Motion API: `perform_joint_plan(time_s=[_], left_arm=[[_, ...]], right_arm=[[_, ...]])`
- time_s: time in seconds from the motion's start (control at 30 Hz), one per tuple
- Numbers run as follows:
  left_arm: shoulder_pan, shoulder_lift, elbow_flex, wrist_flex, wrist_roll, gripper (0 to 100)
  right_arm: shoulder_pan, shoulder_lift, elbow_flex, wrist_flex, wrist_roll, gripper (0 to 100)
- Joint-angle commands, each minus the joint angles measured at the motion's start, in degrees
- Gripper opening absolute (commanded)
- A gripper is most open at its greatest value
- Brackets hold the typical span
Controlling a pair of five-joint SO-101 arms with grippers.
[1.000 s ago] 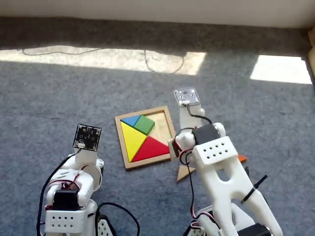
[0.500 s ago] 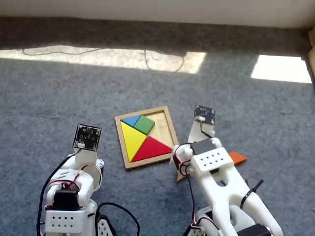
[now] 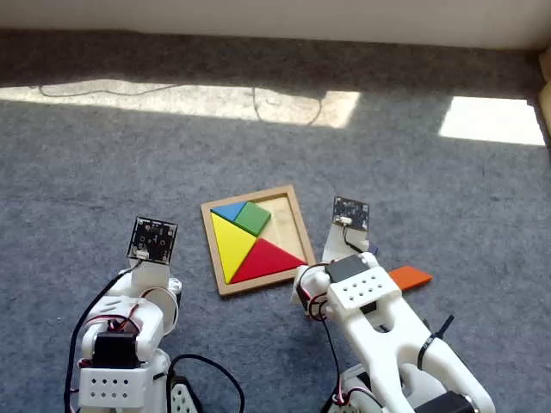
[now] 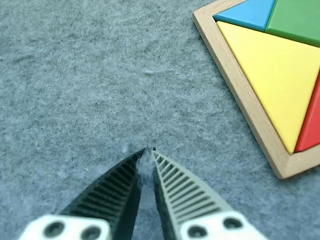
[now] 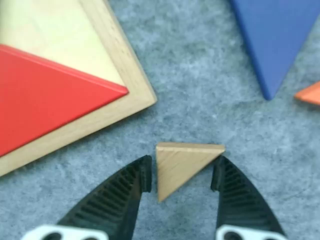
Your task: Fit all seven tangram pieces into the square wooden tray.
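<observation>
The square wooden tray [image 3: 296, 209] lies mid-carpet and holds a blue, a green, a yellow and a red piece; its right part is bare wood. My right gripper [image 5: 181, 175] is open low over the carpet beside the tray's corner [image 5: 142, 95], its fingers on either side of a small natural-wood triangle [image 5: 179, 162]. A dark blue triangle [image 5: 272, 35] and the tip of an orange piece [image 5: 310, 93] lie just beyond. The orange piece [image 3: 408, 276] also pokes out past the right arm. My left gripper [image 4: 148, 152] is shut with nothing in it, over carpet left of the tray [image 4: 250, 107].
Grey carpet all around, with bright sun patches [image 3: 491, 120] and a thin cable [image 3: 258, 107] at the back. The right arm's body [image 3: 379, 318] hides the carpet right of the tray's lower corner.
The right arm has pulled back from over the tray's right edge and lowered toward the carpet beside the tray's lower right corner, covering the wooden triangle. The left arm has not moved.
</observation>
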Motion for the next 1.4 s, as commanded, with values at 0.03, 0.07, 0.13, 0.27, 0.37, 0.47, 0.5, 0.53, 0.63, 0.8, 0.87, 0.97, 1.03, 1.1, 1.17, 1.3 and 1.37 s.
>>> perform_joint_plan(time_s=[0.03, 0.07, 0.13, 0.27, 0.37, 0.47, 0.5, 0.53, 0.63, 0.8, 0.87, 0.97, 1.03, 1.1, 1.17, 1.3, 1.37], left_arm=[[-0.48, -2.33, 1.19, -0.09, -0.18, 1], [-0.48, -2.33, 1.19, -0.09, -0.18, 1], [-0.48, -2.33, 1.19, -0.09, -0.18, 1], [-0.48, -2.33, 1.19, -0.09, -0.18, 1], [-0.48, -2.33, 1.19, -0.09, -0.18, 1], [-0.48, -2.33, 1.19, -0.09, -0.18, 1], [-0.48, -2.33, 1.19, -0.09, -0.18, 1], [-0.48, -2.33, 1.19, -0.09, -0.18, 1], [-0.48, -2.33, 1.19, -0.09, -0.18, 1], [-0.48, -2.33, 1.19, -0.09, -0.18, 1], [-0.48, -2.33, 1.19, -0.09, -0.18, 1], [-0.48, -2.33, 1.19, -0.09, -0.18, 1], [-0.48, -2.33, 1.19, -0.09, -0.18, 1], [-0.57, -2.33, 1.19, -0.09, -0.18, 1], [-0.57, -2.33, 1.19, -0.09, -0.18, 1], [-0.57, -2.33, 1.19, -0.09, -0.18, 1], [-0.57, -2.33, 1.19, -0.09, -0.18, 1]], right_arm=[[-1.63, -1.54, -0.31, -0.92, -0.79, 19.5], [-1.63, -1.54, -0.31, -0.92, -0.79, 19.4], [-1.63, -1.54, -0.31, -0.92, -0.79, 19.4], [-1.36, -0.4, -0.31, -1.01, -0.79, 19.4], [-1.1, 4.09, -0.4, -1.27, -0.79, 19.4], [1.54, 10.07, -0.4, -6.81, -0.79, 19.4], [2.68, 11.47, -0.4, -8.57, -0.79, 19.4], [3.91, 12.88, -0.48, -9.63, -0.79, 19.4], [6.2, 13.76, -3.65, -9.45, -1.76, 19.4], [6.29, 13.85, -6.11, -7.08, -4.66, 19.4], [6.55, 14.2, -6.2, -7.08, -4.48, 19.4], [6.64, 14.29, -5.93, -7.08, -4.48, 19.4], [6.64, 14.29, -5.93, -7.08, -4.4, 18.6], [6.64, 14.29, -5.85, -7.08, -4.4, 13.5], [6.64, 14.29, -6.11, -7.08, -4.31, 7.3], [7.08, 13.76, -6.29, -7.08, -0.44, 4.6], [8.75, 13.76, -6.29, -7.08, 1.49, 4.6]])
